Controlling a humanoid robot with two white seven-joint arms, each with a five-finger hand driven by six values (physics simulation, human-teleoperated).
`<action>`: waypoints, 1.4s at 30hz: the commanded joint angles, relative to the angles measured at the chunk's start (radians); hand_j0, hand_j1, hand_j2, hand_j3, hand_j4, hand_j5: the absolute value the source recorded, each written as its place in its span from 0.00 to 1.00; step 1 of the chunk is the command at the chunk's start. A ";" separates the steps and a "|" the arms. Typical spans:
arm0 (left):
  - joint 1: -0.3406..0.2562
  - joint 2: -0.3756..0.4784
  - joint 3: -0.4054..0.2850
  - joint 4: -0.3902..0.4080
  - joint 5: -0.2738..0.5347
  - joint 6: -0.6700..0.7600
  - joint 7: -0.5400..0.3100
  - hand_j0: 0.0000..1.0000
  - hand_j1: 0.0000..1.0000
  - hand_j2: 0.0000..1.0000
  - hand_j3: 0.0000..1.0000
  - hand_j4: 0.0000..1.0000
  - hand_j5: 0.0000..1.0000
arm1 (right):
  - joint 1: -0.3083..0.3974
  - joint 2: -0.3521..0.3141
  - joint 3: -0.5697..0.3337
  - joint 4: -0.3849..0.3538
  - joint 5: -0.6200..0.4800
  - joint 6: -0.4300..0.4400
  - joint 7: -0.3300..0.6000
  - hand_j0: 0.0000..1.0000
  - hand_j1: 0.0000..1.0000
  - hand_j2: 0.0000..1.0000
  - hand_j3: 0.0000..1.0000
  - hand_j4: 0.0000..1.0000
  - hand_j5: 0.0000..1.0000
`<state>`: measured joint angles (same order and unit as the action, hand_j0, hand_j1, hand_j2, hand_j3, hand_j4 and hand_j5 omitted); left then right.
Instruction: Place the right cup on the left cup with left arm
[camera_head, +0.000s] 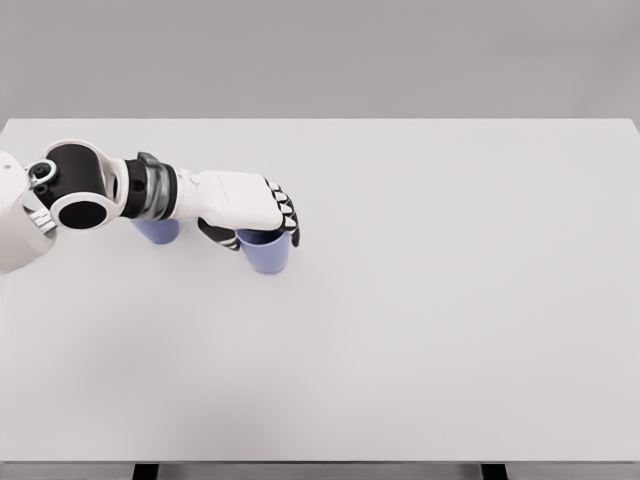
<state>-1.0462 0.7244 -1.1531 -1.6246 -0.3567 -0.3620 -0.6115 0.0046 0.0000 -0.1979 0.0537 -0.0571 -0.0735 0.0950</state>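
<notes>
on the left part of the white table (450, 330) you have the right cup (266, 252), a blue one standing upright, with the left hand (250, 208) draped over its rim — fingers (288, 215) curled down round the top, thumb on the near side, gripping it. just left of it, the other blue cup (157, 230) sits half hidden under the forearm — the two cups stand near but apart.

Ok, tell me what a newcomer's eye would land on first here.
First the white left arm, reaching in from the left edge across the white table. Its left hand is curled around the rim of a blue cup left of the table's middle. A second blue cup peeks out from under the forearm, further left.
</notes>
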 joint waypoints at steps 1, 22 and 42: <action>0.000 0.003 0.003 -0.004 0.007 0.001 0.001 0.70 0.70 0.70 0.70 0.70 0.70 | 0.000 0.000 0.000 0.000 0.000 0.000 0.000 1.00 1.00 1.00 1.00 1.00 1.00; -0.071 0.148 0.041 -0.067 0.094 -0.011 0.001 0.68 0.68 0.68 0.68 0.68 0.68 | 0.000 0.000 0.000 0.000 -0.001 0.000 0.000 1.00 1.00 1.00 1.00 1.00 1.00; -0.204 0.316 0.041 -0.070 0.168 -0.028 0.001 0.68 0.68 0.68 0.68 0.68 0.68 | 0.000 0.000 0.000 0.000 -0.001 0.000 0.000 1.00 1.00 1.00 1.00 1.00 1.00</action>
<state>-1.2517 1.0235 -1.1135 -1.6951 -0.1944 -0.3897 -0.6114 0.0046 0.0000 -0.1979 0.0537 -0.0572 -0.0733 0.0949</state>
